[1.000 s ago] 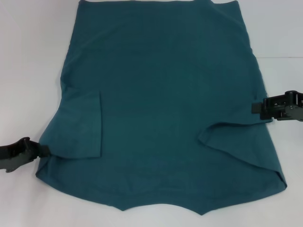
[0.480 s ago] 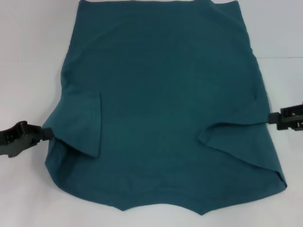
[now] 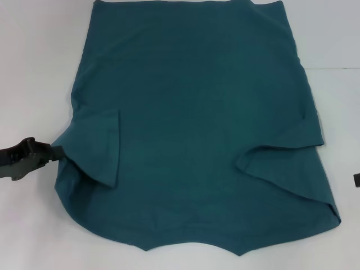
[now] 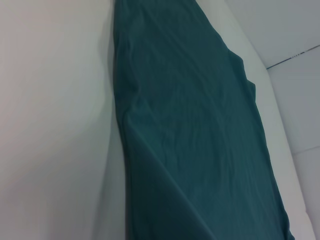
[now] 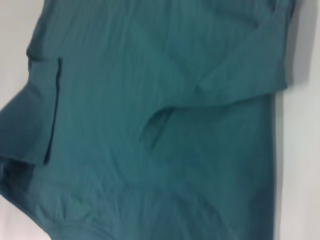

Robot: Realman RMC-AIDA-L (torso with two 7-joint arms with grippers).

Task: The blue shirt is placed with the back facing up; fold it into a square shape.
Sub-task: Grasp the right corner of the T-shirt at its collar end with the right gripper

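One garment fills nearly the whole scene: the blue shirt (image 3: pixel 197 129), a plain dark teal tee, lies spread on the white surface (image 3: pixel 39 67) with both short sleeves already turned in over the body. The sleeve nearer the left hand (image 3: pixel 55 153) lies as a flap with a straight vertical hem, its outer corner drawn to a point toward that hand. The opposite sleeve is folded across as a slanted flap, its edge running from the shirt's far side down toward the near corner. The shirt's near edge dips into a shallow notch at the middle, and the far edge runs straight across the back of the surface.

The left hand sits low at the shirt's side, its dark tip touching the pointed corner of the nearer sleeve; the fingers look pinched together on that cloth, though the tip is small and I can only say it seems so. From the left wrist camera the shirt (image 4: pixel 190 130) stretches away as a long teal band with a lifted fold close by.

The right hand (image 3: pixel 356 180) shows only as a dark sliver at the picture's border, well apart from the fabric, and whether it is apart or together I cannot tell. Its wrist camera looks across the shirt (image 5: pixel 150 120) and both folded sleeves.
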